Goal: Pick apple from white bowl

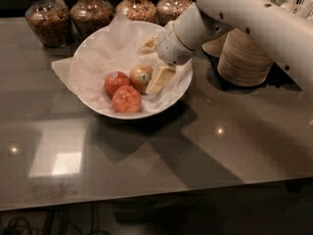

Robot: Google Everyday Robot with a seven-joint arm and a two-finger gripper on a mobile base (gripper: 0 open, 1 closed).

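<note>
The white bowl, lined with crinkled white paper, stands at the back middle of the dark table. In it lies the pale yellowish-green apple with a small sticker, next to two redder apples to its left and front. My gripper reaches into the bowl from the right on the white arm and is open. Its near finger lies right against the pale apple's right side. Its far finger is up near the bowl's back, apart from the apple.
Several glass jars of grains or nuts stand along the table's back edge. Stacks of small beige paper bowls stand right of the white bowl, under my arm. The table's front shows a bright reflection.
</note>
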